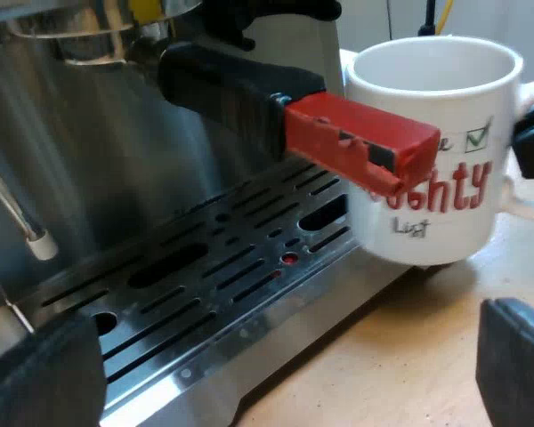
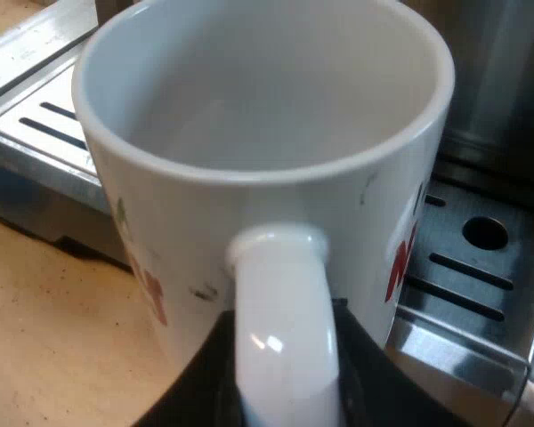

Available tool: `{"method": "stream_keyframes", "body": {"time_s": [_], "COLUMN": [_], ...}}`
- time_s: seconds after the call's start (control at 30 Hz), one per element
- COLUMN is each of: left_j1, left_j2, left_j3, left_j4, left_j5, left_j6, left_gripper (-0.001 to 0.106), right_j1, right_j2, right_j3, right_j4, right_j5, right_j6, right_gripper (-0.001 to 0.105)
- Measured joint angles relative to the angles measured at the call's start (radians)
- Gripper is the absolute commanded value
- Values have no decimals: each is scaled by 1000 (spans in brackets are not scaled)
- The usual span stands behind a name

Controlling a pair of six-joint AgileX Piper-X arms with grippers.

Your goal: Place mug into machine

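Mug [image 2: 249, 133], upright and empty, is clamped by its handle between the 2 black fingers of my right gripper [image 2: 285, 391]. It stands at the edge of the drip tray [image 1: 222, 267], just beside the holder's red handle end [image 1: 356, 142]. Left gripper [image 1: 285, 356] hangs wide open before the espresso machine [image 1: 89, 133].

Light wooden counter [image 1: 400, 356], matte, faintly speckled. Standing directly on it: 1 espresso machine [image 1: 89, 151], steel-fronted, its base and slotted drip tray [image 1: 249, 307] meeting the wood. Also 1 mug [image 1: 432, 133], white with red lettering, at the tray's outer rim above the bare wood; whether its foot touches the counter cannot be told.
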Motion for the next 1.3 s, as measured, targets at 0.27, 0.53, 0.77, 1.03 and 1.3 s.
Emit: {"method": "stream_keyframes", "body": {"time_s": [0.27,0.53,0.77,1.03,1.3], "left_j1": [0,0,0,0,0], "left_j2": [0,0,0,0,0], "left_j3": [0,0,0,0,0], "left_j4": [-5,-5,-6,-6,-6], "left_j5": [19,21,21,21,21], "left_j6": [0,0,0,-12,-12], "left_gripper": [85,85,85,85,85], "right_j1": [0,0,0,0,-2], "right_j2": [283,339,492,531,532], "right_j3": [-153,-182,-288,-329,-335], "right_j4": [-149,-148,-221,-228,-231], "right_j5": [-6,-6,-2,23,83], "right_j6": [1,1,1,1,18], "right_gripper": [0,0,0,5,60]}}
